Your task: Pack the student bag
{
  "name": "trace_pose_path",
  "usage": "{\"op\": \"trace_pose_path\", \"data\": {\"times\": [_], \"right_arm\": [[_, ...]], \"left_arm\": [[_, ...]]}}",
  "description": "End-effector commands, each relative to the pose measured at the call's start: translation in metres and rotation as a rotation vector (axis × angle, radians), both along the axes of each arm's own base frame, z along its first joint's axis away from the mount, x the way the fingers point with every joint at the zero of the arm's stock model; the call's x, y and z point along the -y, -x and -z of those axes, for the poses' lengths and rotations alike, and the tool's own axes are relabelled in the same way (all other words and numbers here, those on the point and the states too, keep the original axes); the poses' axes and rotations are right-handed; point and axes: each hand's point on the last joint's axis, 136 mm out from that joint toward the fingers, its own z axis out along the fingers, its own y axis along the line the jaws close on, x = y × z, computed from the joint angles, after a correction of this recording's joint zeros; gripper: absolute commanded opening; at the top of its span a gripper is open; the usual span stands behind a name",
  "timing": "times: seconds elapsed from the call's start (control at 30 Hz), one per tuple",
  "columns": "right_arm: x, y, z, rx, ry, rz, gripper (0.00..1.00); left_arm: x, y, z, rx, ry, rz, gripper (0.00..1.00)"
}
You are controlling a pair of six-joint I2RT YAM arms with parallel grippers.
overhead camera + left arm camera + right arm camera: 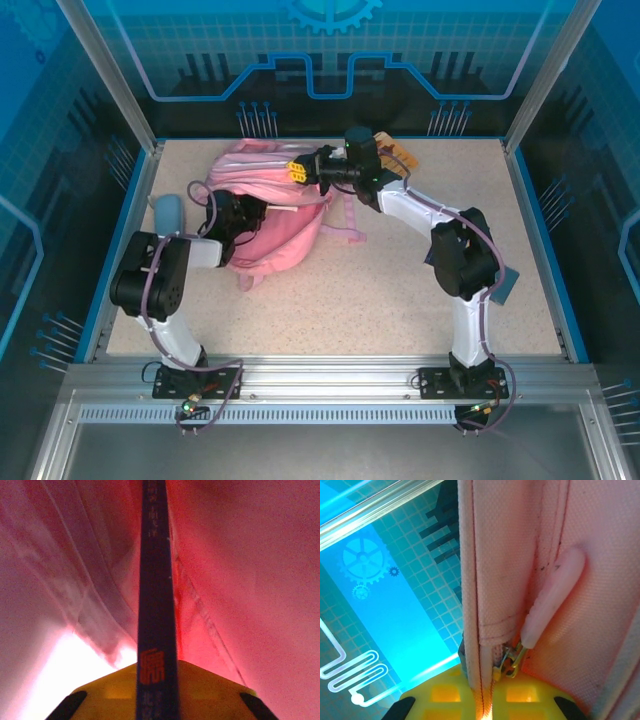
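Observation:
The student bag (280,215), a large soft pink backpack, lies at the back left of the table. My right gripper (298,171) is at its top edge, shut on the pink zipper seam (487,630). The metal slider (507,662) and its pale pink pull tab (550,600) sit right beside the jaws. My left gripper (243,215) reaches into the bag from the left. In the left wrist view, pink bag fabric (250,580) surrounds the left gripper (157,685). Its yellow jaws press both sides of a thin dark blue book (156,590) with red characters.
A small light-blue pencil case (168,212) lies left of the bag, next to my left arm. An orange item (402,155) sits at the back behind my right arm. Blue rails edge the table, with glass walls beyond.

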Motion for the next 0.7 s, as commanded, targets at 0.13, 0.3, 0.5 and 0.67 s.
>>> {"op": "trace_pose_path", "data": {"times": [0.13, 0.3, 0.5, 0.67], "right_arm": [[0.001, 0.02, -0.081, 0.234, -0.122, -0.056, 0.08], [0.011, 0.005, -0.07, 0.251, -0.068, -0.013, 0.08], [0.027, -0.018, -0.059, 0.272, 0.004, 0.042, 0.08], [0.041, -0.035, -0.041, 0.273, 0.076, 0.077, 0.08]], "left_arm": [[-0.012, -0.009, -0.005, -0.001, -0.066, -0.061, 0.49], [-0.02, 0.018, -0.008, -0.105, -0.113, -0.058, 0.62], [-0.034, 0.071, -0.007, -0.256, -0.094, -0.054, 0.67], [-0.043, 0.112, -0.012, -0.334, -0.148, -0.041, 0.68]]}}
